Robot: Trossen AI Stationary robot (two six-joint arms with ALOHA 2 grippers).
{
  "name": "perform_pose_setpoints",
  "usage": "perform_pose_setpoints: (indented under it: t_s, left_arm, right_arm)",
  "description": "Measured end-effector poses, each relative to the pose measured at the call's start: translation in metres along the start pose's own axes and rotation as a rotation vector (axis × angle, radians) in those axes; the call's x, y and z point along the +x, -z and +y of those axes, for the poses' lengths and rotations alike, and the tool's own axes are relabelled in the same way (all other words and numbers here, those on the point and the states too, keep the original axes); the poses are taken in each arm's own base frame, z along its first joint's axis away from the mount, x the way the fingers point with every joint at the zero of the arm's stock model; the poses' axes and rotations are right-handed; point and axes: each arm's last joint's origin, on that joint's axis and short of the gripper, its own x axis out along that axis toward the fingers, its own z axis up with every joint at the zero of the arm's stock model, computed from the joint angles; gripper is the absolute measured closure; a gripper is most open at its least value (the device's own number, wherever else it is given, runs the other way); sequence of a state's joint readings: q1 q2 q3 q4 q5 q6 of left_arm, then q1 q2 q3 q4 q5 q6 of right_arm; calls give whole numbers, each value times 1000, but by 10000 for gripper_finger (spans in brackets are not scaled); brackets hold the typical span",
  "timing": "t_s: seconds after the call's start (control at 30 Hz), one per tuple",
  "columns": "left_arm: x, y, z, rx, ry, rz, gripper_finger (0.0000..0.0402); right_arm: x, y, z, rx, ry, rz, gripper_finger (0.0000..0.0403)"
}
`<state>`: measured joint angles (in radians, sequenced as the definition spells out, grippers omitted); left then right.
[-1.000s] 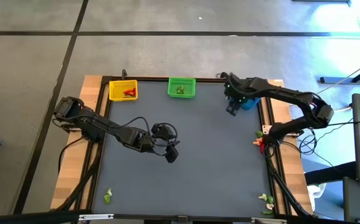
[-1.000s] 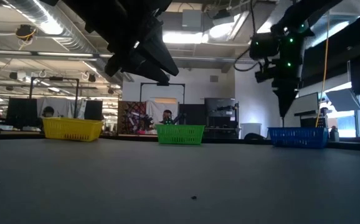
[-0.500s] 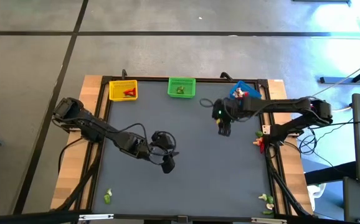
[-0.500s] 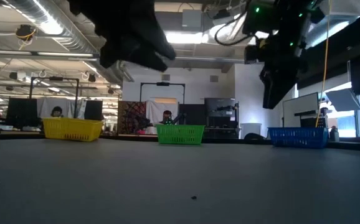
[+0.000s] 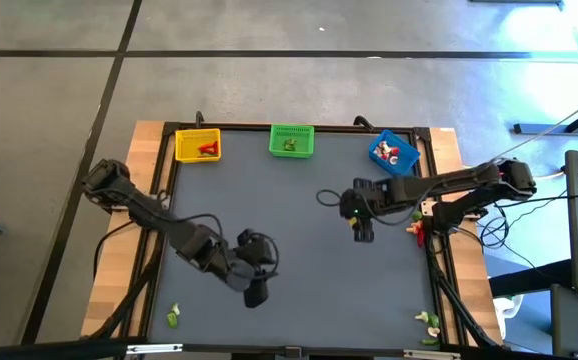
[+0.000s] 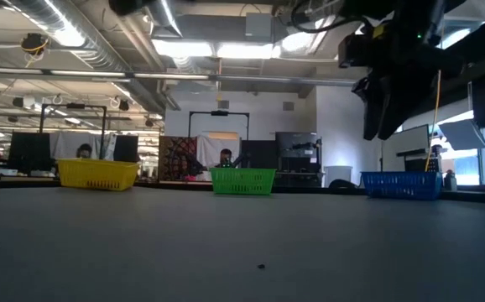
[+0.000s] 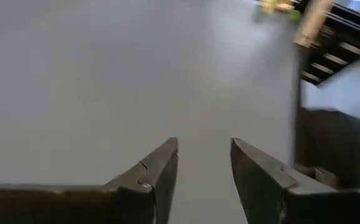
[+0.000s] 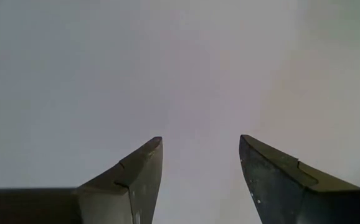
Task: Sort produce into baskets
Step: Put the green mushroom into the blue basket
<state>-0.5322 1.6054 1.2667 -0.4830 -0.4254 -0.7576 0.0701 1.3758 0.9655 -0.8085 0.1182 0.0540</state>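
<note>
Left gripper [image 5: 254, 297] over the near-left part of the desk [image 5: 299, 280]: fingers apart, nothing between them, only bare desk below. Right gripper [image 5: 362, 232] right of desk centre: fingers apart, likewise holding nothing.

Baskets in a row along the far edge: yellow basket [image 5: 197, 146] with a red piece; green basket [image 5: 291, 141] with a green piece; blue basket [image 5: 394, 152] with red and pale pieces. Loose produce: green piece [image 5: 173, 317] at the near-left edge, red piece [image 5: 415, 229] at the right edge, pale pieces [image 5: 428, 321] near-right corner. Nothing stands between the grippers and baskets.
</note>
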Motion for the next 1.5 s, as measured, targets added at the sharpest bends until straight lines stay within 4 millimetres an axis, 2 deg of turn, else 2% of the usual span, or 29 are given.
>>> perform_pose_setpoints:
  t_s: [0.17, 0.37, 0.57, 0.67, 0.9, 1.27, 1.5]
  left_arm:
    - [-6, 5, -14, 56, 67, -29, 259]
    - [-2, -2, -5, 8, 27, -44, 232]
    - [2, 2, 4, -132, 113, 196, 178]
    - [0, 12, 7, -234, 91, 344, 168]
    - [-19, 47, 6, -421, -120, 574, 167]
    - [-49, 87, -10, -555, -289, 666, 167]
    - [-43, 115, -17, -573, -419, 854, 167]
  right_arm:
    - [0, 0, 3, -8, -10, -3, 192]
    - [0, 0, 3, 12, -27, -2, 192]
    - [0, 0, 3, 12, -28, -3, 192]
    - [0, -1, 3, 12, -28, -6, 192]
    - [0, -3, 3, 14, -30, -34, 192]
    - [0, -5, 3, -11, -29, -51, 192]
    - [0, -5, 3, -11, -29, -52, 192]
